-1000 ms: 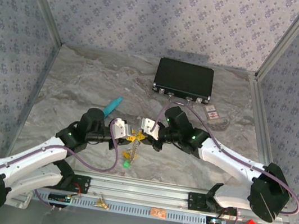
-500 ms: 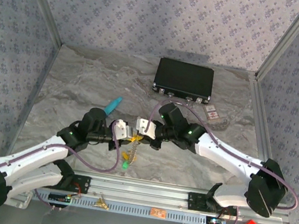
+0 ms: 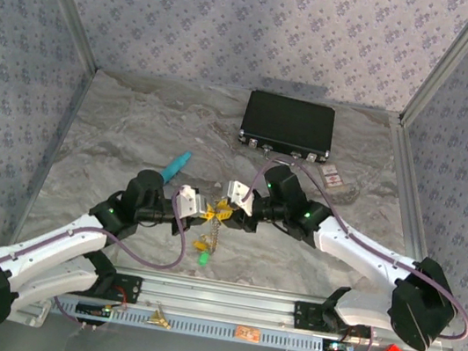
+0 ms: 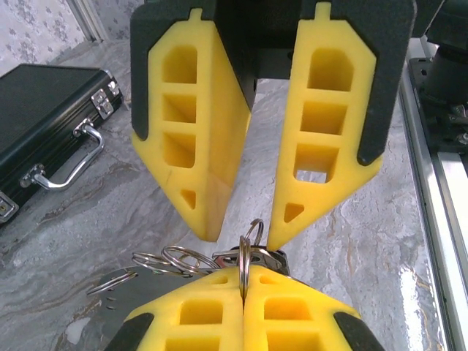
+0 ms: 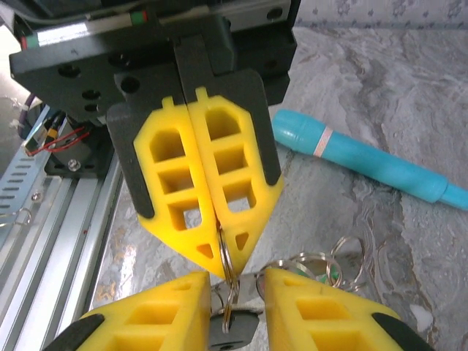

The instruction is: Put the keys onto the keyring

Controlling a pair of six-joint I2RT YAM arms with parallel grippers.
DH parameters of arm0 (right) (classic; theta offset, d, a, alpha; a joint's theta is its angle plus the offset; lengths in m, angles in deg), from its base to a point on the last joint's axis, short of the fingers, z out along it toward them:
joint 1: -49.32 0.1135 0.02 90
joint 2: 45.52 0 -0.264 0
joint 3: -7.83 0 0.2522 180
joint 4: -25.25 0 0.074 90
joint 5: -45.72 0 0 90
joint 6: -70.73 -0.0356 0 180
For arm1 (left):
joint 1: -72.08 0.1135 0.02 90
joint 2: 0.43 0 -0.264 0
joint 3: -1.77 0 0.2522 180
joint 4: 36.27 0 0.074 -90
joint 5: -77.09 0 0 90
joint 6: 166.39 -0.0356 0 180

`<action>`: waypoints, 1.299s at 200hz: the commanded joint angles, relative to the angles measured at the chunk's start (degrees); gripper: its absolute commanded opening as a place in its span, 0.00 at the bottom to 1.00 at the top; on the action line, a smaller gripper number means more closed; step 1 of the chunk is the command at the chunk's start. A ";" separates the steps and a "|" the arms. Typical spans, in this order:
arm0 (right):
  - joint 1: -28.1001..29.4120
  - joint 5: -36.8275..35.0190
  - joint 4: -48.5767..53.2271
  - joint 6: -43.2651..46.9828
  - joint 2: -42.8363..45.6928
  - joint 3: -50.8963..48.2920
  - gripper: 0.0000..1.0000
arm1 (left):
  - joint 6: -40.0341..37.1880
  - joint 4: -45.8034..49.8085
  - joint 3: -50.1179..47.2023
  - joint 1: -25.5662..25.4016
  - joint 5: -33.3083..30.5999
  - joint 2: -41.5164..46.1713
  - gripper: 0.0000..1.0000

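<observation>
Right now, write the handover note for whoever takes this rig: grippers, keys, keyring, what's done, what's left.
Left gripper: shut on a silver ring.
Right gripper: open, one fingertip on each side of that ring, not clamping it.
Things: chain and green tag trail below the grippers, with yellowish pieces, probably keys. More rings sit beside the held one.
Done: ring gripped. I cannot tell which keys are threaded.
Left: check, then thread the rest. A gold piece lies on the front rail.
</observation>
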 commanded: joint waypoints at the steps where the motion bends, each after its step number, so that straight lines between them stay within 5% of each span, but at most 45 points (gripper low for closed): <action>1: -0.05 2.35 -2.35 -1.53 -0.44 -0.41 0.27 | 0.97 -3.80 -0.14 -0.19 2.39 0.95 0.00; 31: 0.16 2.36 -1.94 -0.99 -1.53 0.21 0.21 | 1.41 -4.47 -0.16 -0.20 2.71 0.86 0.00; 62: 0.47 1.62 1.15 0.97 -2.19 1.68 0.00 | 1.34 -4.22 -0.25 -0.18 2.42 1.08 0.00; 92: 1.45 -0.27 6.59 4.43 -2.07 3.99 0.00 | -0.10 -0.16 1.15 -0.14 0.16 1.48 0.17; 117: 2.98 -3.10 13.23 8.47 -2.66 7.14 0.00 | -3.30 6.73 3.90 -0.13 -1.39 0.98 0.19; 167: 4.61 -4.89 17.45 11.04 -4.30 10.75 0.00 | -5.39 9.15 5.64 -0.28 -0.90 -0.36 0.15; 210: 4.68 -3.89 15.60 9.58 -4.40 10.71 0.00 | -5.35 6.89 5.20 -0.29 0.15 -0.44 0.01; 234: 2.64 -3.85 10.79 5.58 -1.81 7.13 0.27 | -4.93 4.18 3.40 -0.22 -0.27 0.92 0.00; 260: 1.66 -4.92 8.46 3.27 0.08 3.55 0.31 | -4.12 1.99 1.91 -0.23 -0.42 2.04 0.00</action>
